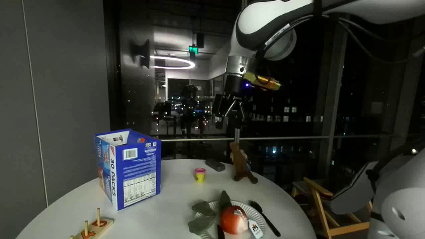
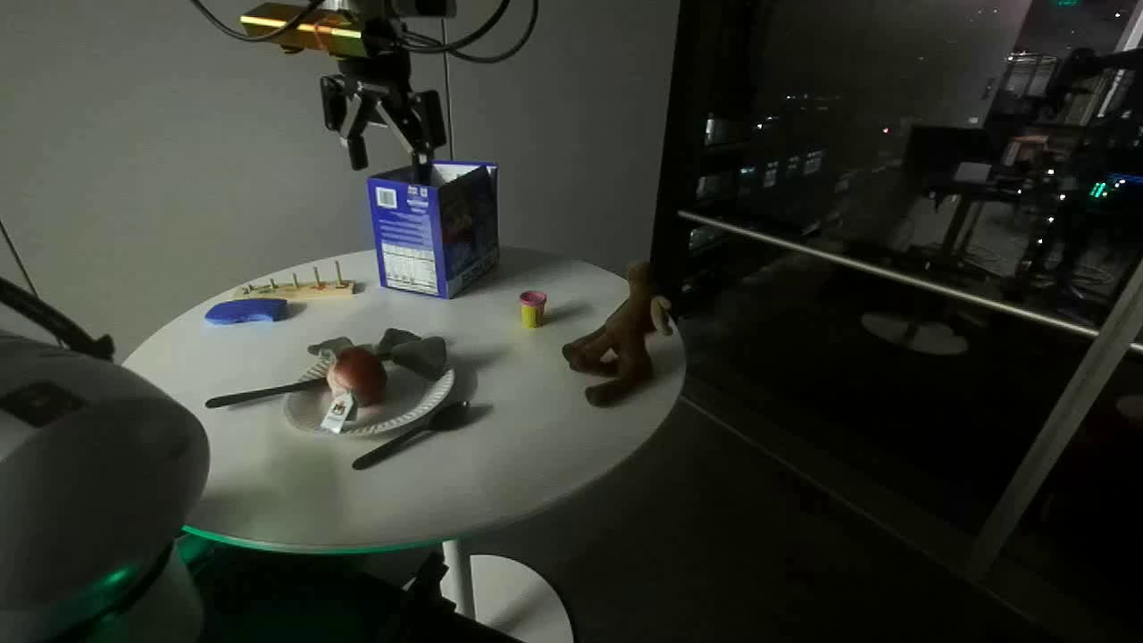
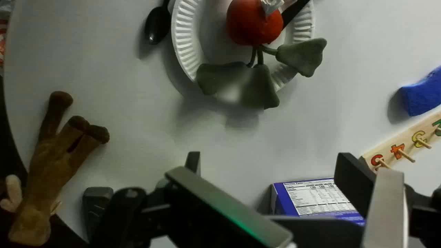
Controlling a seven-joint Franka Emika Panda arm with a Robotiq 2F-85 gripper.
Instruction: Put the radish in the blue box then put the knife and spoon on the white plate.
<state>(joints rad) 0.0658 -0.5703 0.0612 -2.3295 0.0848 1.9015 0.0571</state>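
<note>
The radish, red and white with grey-green leaves, lies on the white plate; its leaves overhang the rim. A black knife reaches from the plate over its rim onto the table, one end hidden by the radish. Beside the plate, on the table, is a black spoon. The tall blue box stands with its top open; in the wrist view only its printed side shows. High above the table, apart from all these, hangs my gripper, jaws wide with nothing between them.
A brown figurine sits near the table's edge. Between it and the box are a small yellow-and-pink tub and a dark grey object. A wooden peg board and a blue curved piece lie on the box's other side.
</note>
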